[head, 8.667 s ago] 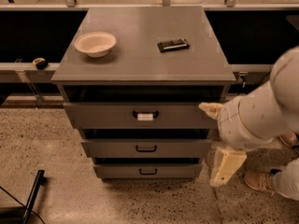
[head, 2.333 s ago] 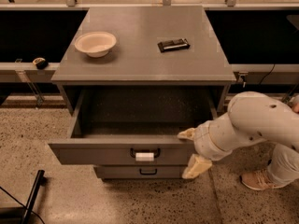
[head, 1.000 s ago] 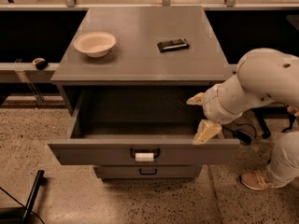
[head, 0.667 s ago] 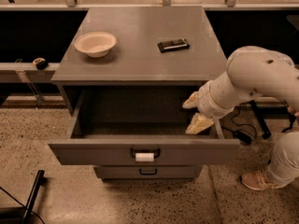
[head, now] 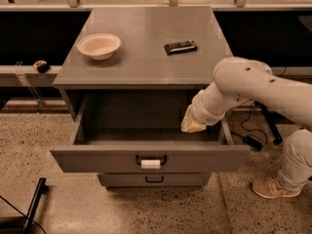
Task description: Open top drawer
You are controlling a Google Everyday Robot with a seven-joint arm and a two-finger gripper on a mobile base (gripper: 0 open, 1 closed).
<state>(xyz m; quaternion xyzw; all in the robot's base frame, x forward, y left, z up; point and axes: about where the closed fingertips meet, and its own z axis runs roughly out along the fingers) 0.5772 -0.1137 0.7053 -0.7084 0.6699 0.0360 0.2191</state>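
While top drawer (head: 146, 157) stands pulled out, gripper (head: 192, 125) inside it, bowl (head: 99, 45) above

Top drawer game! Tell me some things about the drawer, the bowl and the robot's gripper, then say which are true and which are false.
1. The top drawer is pulled out. True.
2. The bowl sits inside the drawer. False: it stands on the cabinet top.
3. The gripper is at the open drawer's right side. True.
4. The drawer's handle has a red tag. False: the tag is white.
5. A black object lies on the cabinet top, right of the bowl. True.
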